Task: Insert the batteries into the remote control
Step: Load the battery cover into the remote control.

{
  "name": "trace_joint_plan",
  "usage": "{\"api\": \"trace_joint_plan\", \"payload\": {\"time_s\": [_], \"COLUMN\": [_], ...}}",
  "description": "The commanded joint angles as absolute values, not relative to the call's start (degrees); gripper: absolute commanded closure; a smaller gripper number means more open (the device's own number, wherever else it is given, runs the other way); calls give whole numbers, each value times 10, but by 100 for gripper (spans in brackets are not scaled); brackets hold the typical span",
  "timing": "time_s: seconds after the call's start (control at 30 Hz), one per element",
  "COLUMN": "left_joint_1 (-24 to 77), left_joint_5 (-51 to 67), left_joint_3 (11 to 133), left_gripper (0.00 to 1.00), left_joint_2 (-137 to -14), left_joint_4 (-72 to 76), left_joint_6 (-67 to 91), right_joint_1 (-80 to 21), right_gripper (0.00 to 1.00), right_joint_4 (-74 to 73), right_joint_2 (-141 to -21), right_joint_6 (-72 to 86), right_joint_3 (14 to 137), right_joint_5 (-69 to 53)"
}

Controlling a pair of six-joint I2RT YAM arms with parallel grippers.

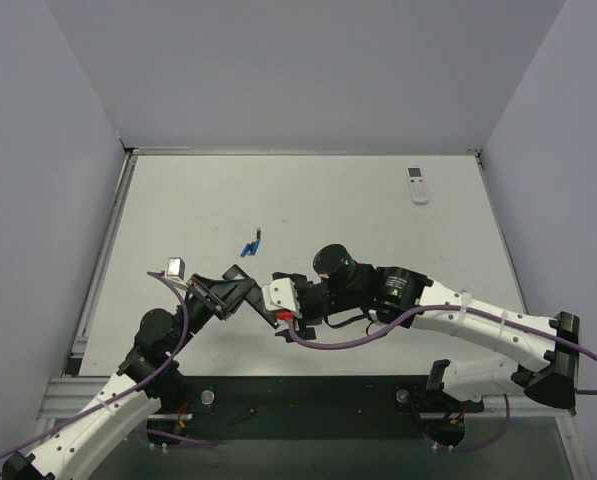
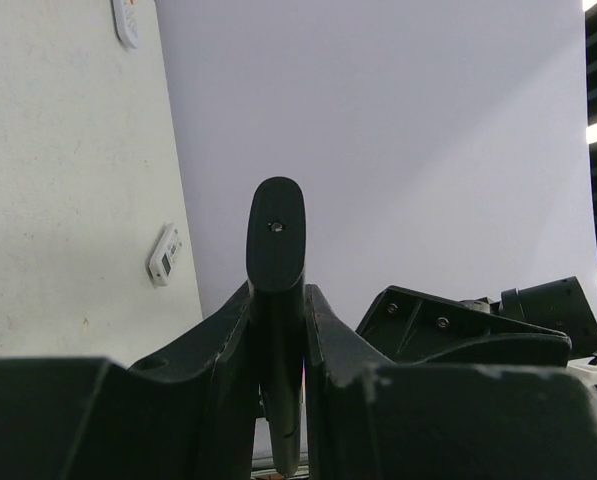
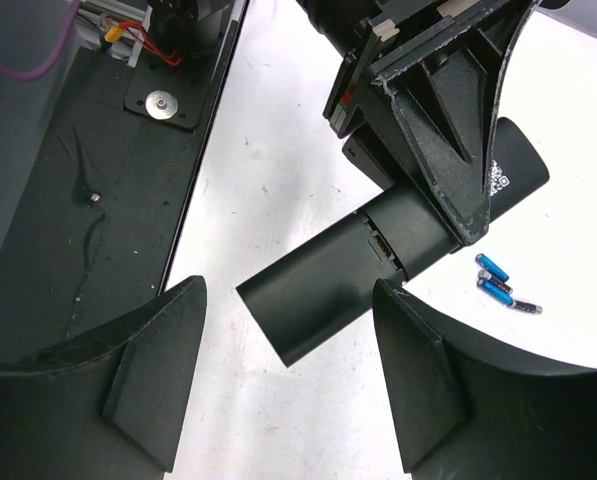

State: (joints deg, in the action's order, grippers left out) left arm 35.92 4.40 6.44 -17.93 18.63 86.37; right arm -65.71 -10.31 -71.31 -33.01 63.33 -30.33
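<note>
The black remote control (image 3: 378, 240) is held off the table, with my left gripper (image 2: 278, 325) shut on its middle. In the left wrist view its rounded end (image 2: 275, 230) sticks up between the fingers. My right gripper (image 3: 288, 288) stands open around the remote's free end, with a gap on the left side and the right finger close to a seam where the back cover has slid a little. Two blue batteries and two dark ones (image 3: 498, 287) lie together on the white table beyond the remote, and show from above as the batteries (image 1: 250, 245).
A white remote (image 1: 418, 185) lies at the far right of the table. The left wrist view shows a small white device with a screen (image 2: 164, 255) and another white remote (image 2: 126, 20). The black base rail (image 3: 98, 130) with screws runs along the near edge.
</note>
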Motion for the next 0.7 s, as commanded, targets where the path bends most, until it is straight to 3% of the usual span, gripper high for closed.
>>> {"api": "trace_joint_plan", "payload": {"time_s": [0.0,0.2,0.4,0.67], "left_joint_1": [361,361,361,361], "left_joint_5": [52,62,75,87], "left_joint_3": [65,66,70,79], "left_gripper": [100,100,100,100], "left_joint_2": [-178,-180,-186,-204], "left_joint_4": [236,236,230,230], "left_joint_6": [869,867,863,854], "right_joint_1": [-664,-671,-671,-687], "right_gripper": [37,39,48,53], "right_joint_4": [-136,-168,-196,-197], "right_joint_2": [-682,-672,-693,-710], "right_joint_6": [-330,-383,-410,-432], "right_joint_3": [658,657,670,682], "right_joint_5": [-326,-310,-298,-273]}}
